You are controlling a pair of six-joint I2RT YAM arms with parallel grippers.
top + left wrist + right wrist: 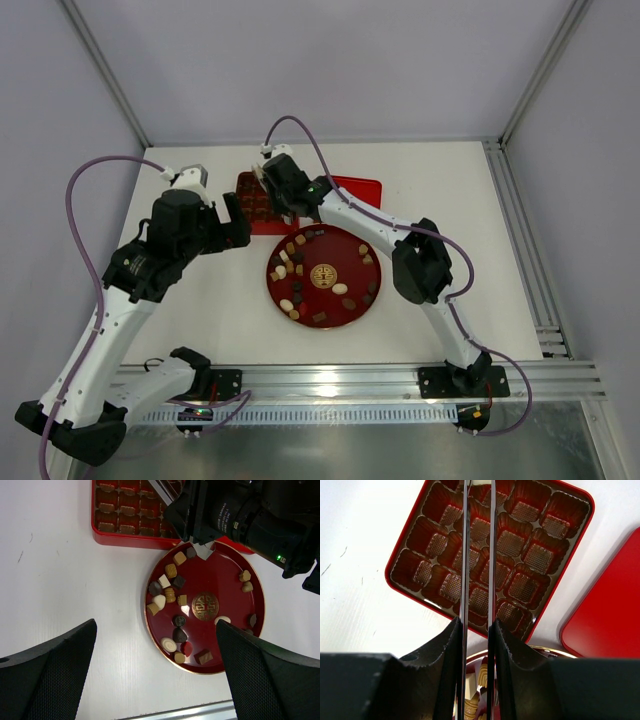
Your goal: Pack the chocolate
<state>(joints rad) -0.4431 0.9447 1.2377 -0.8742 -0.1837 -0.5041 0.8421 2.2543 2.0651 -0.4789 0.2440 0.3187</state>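
Several small chocolates (pixel 300 258), dark brown, tan and cream, lie on a round red plate (pixel 352 300) with a gold emblem; they also show in the left wrist view (pixel 170 587). A square red box (pixel 405 577) with empty grid compartments stands behind the plate. My right gripper (pixel 476 622) is shut on thin metal tweezers (pixel 465 555), whose blades reach over the box. A pale bit shows between the blade tips at the frame's top edge; I cannot tell what it is. My left gripper (pixel 156 625) is open and empty, high above the plate's left rim.
The red box lid (pixel 362 188) lies flat to the right of the box, behind the plate. The right arm (pixel 420 262) stretches over the plate's right and far side. An aluminium rail (pixel 350 378) runs along the near table edge.
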